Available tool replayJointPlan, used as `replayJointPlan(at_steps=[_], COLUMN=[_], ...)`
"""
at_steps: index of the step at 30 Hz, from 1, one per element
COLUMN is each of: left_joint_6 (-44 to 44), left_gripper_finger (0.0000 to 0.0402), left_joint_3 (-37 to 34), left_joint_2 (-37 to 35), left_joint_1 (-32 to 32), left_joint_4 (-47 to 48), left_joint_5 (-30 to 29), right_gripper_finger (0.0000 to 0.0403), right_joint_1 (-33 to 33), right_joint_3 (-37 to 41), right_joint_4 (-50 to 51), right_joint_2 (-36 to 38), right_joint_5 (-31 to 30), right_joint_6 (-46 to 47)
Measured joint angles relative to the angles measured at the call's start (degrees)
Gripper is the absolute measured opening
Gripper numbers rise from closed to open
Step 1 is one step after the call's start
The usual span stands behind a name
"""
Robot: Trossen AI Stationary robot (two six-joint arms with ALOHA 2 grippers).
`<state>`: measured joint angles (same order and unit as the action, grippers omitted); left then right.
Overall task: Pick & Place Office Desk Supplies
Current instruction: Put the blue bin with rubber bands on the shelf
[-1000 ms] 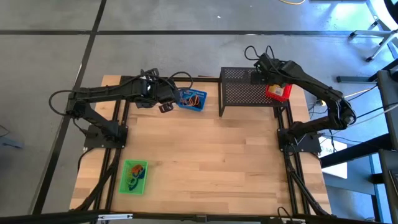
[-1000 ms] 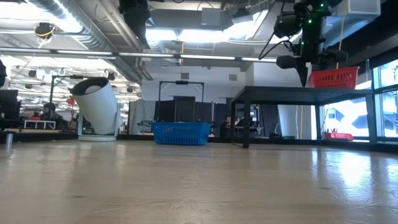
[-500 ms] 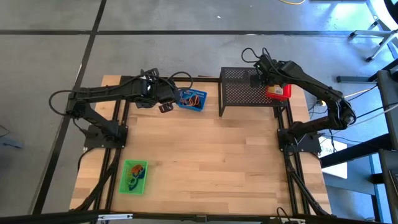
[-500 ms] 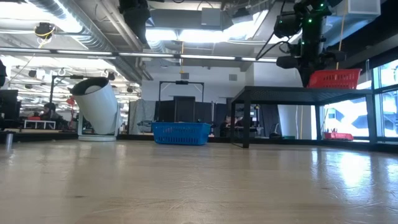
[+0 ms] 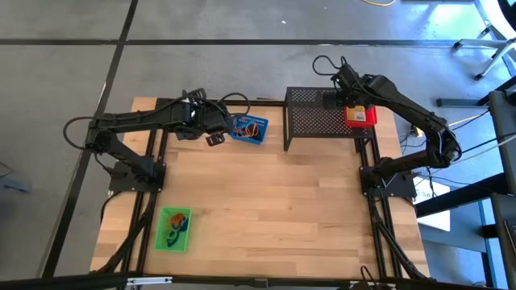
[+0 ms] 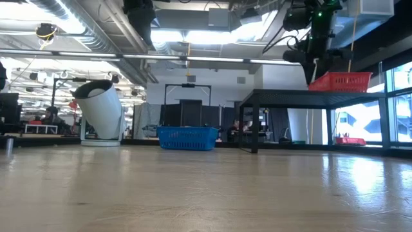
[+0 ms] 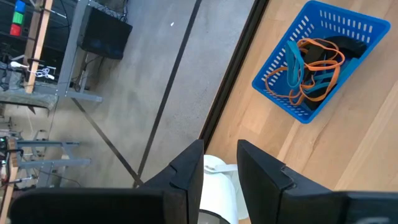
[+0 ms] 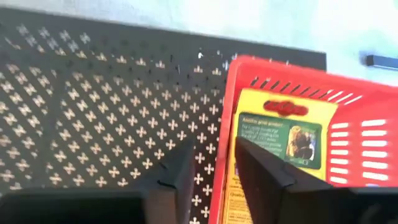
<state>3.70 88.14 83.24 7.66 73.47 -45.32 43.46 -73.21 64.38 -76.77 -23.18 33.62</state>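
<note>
The red tray (image 5: 360, 116), with the yellow box (image 8: 273, 149) inside, sits on the black mesh rack (image 5: 318, 121) at the table's one o'clock. The right gripper (image 5: 348, 95) hovers over its near rim, fingers parted and holding nothing — placing looks done, so lifting clear comes next. The left gripper (image 5: 214, 138) waits, parted and empty, beside the blue tray (image 5: 249, 129) at eleven o'clock.

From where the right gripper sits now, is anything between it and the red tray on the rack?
Nothing visible. The right gripper hangs open directly above the red tray, its fingers straddling the tray's wall beside the yellow box. The tray sits on the black mesh rack. The left gripper waits near the blue tray.
</note>
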Motion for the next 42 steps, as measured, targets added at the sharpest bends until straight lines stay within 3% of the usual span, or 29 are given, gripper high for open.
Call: replayJointPlan(at_steps=[5,7,9,14,17,22,30,34,42], left_joint_6=[0.0,-0.8,-3.7,-18.8,-27.0,-32.0,-35.4,-39.1,-43.0], left_gripper_finger=[0.0090,0.0090,0.0090,0.0090,0.0090,0.0090,0.0090,0.0090,0.0090], left_joint_3=[0.0,-0.3,-1.7,-8.0,-13.5,-23.3,-31.9,-32.4,-32.0], left_joint_2=[0.0,0.0,0.0,0.0,0.0,0.7,7.1,12.5,20.0], left_joint_1=[0.0,0.4,1.2,3.9,5.5,8.6,11.9,12.6,13.2], left_joint_4=[-0.1,-1.4,-5.9,-18.8,-29.4,-48.7,-63.8,-66.4,-71.4], left_joint_5=[0.2,3.0,9.3,31.6,38.8,41.0,47.7,47.1,40.2], right_gripper_finger=[0.0174,0.0192,0.0205,0.0213,0.0209,0.0200,0.0196,0.0196,0.0196], right_joint_1=[0.0,0.0,0.0,-1.5,-3.7,-7.7,-12.2,-13.0,-13.4], right_joint_3=[-3.3,-5.4,-7.8,-13.1,-15.0,-15.5,-15.5,-15.5,-15.5], right_joint_4=[1.0,2.2,2.5,2.5,2.4,2.5,2.5,2.5,2.5], right_joint_2=[0.0,0.0,0.0,0.0,0.0,0.0,0.0,0.0,0.0], right_joint_5=[-0.9,-1.7,-1.9,-1.5,-1.5,-1.4,-1.4,-1.4,-1.4], right_joint_6=[-0.4,-1.3,-2.1,-5.5,-7.4,-7.7,-7.7,-7.7,-7.3])
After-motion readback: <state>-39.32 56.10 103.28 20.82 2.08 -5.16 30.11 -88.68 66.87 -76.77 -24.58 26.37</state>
